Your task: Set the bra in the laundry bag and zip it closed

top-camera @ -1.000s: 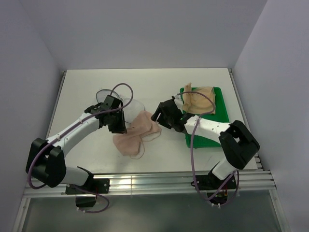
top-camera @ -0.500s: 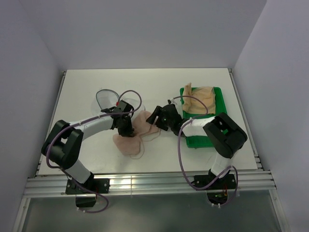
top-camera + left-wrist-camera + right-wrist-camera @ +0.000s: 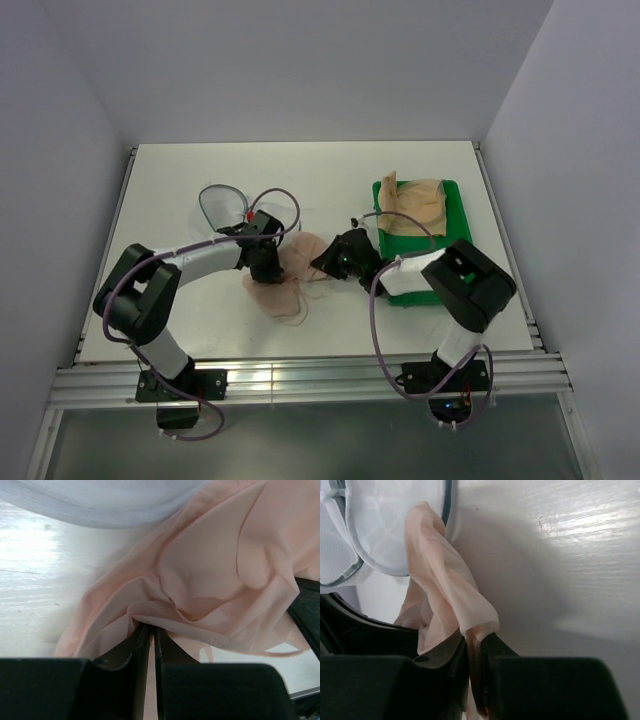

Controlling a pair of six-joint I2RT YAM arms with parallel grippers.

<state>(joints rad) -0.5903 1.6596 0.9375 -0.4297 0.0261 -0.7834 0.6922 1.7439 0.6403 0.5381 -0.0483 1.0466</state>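
grabbing the bra [image 3: 284, 278], by the look of it. left gripper [image 3: 151, 630] squeezed almost shut on a fold of the pink cloth. right gripper [image 3: 474, 641] squeezed shut on another fold. bunched up on the white table [image 3: 170, 170] between both arms, right beside the laundry bag [image 3: 221, 205], maybe touching its rim. not inside yet. grey zip [image 3: 448, 500] not yet pulled round. next, most likely: lift both ends together, carry over the mesh bag, drop in gently, then close up.
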